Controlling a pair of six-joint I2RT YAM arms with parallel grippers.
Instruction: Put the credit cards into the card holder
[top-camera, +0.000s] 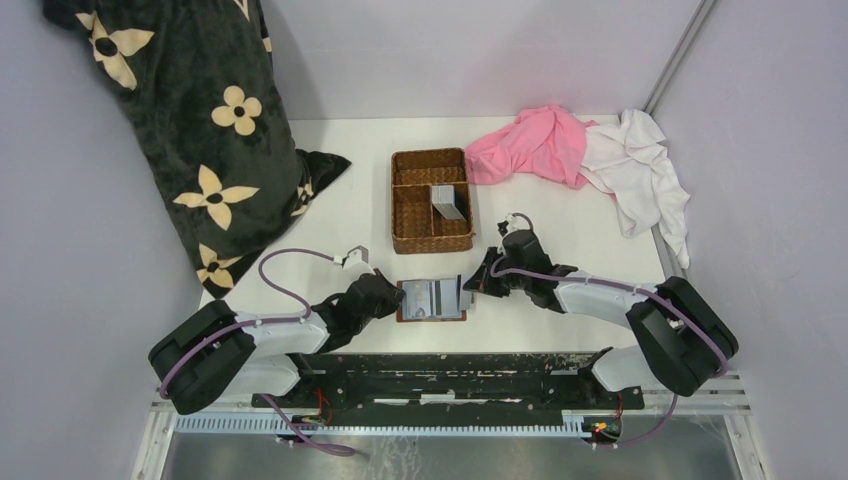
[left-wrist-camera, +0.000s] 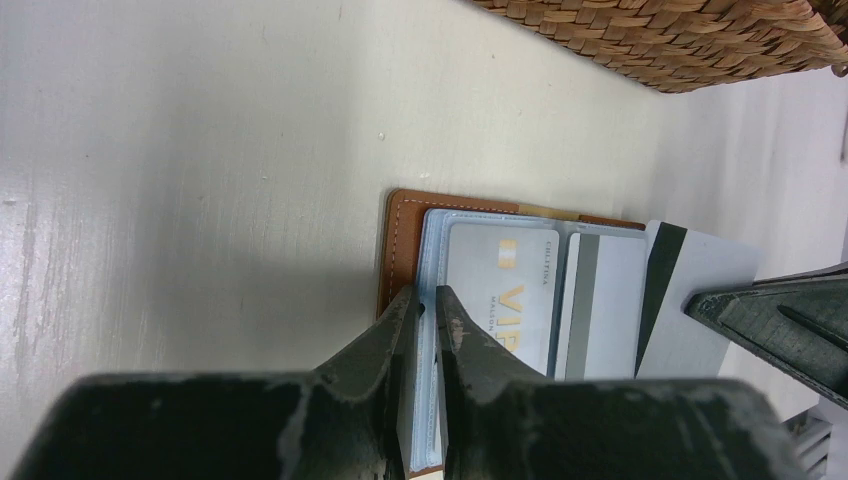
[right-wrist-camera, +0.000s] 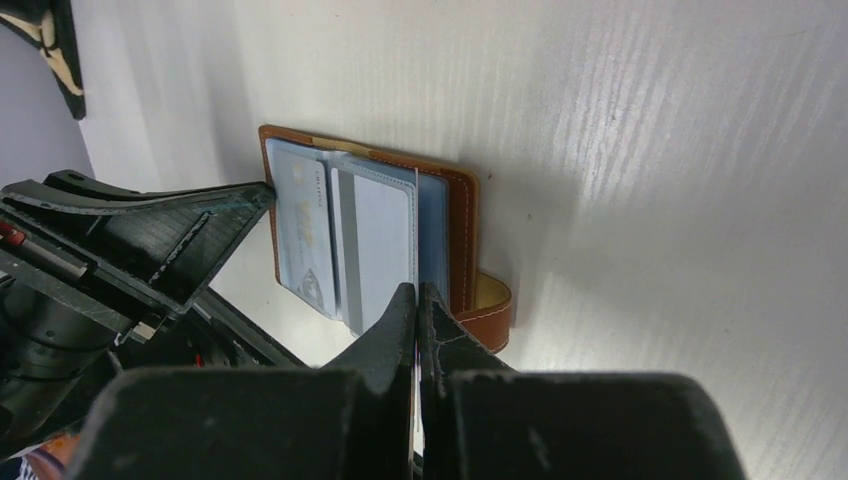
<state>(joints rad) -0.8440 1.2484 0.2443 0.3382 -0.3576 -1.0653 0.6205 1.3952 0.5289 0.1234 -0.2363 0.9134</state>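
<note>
The brown leather card holder (top-camera: 431, 318) (left-wrist-camera: 401, 238) (right-wrist-camera: 463, 222) lies open on the white table between my two grippers. My left gripper (top-camera: 398, 297) (left-wrist-camera: 427, 296) is shut on the left edge of its clear sleeve pages. A VIP-marked credit card (left-wrist-camera: 500, 300) (right-wrist-camera: 305, 235) and a grey-striped card (left-wrist-camera: 600, 300) (right-wrist-camera: 378, 250) sit in the sleeves. My right gripper (top-camera: 472, 283) (right-wrist-camera: 417, 291) is shut on a white credit card with a dark stripe (left-wrist-camera: 700, 290), tilted at the holder's right side. More grey cards (top-camera: 450, 203) stand in the wicker basket (top-camera: 410, 215).
The wicker basket (left-wrist-camera: 680, 40) sits just beyond the holder. A pink cloth (top-camera: 535, 145) and a white cloth (top-camera: 640, 170) lie at the back right. A dark flowered blanket (top-camera: 190, 130) drapes over the back left. The holder's snap tab (right-wrist-camera: 490, 312) curls out on the table.
</note>
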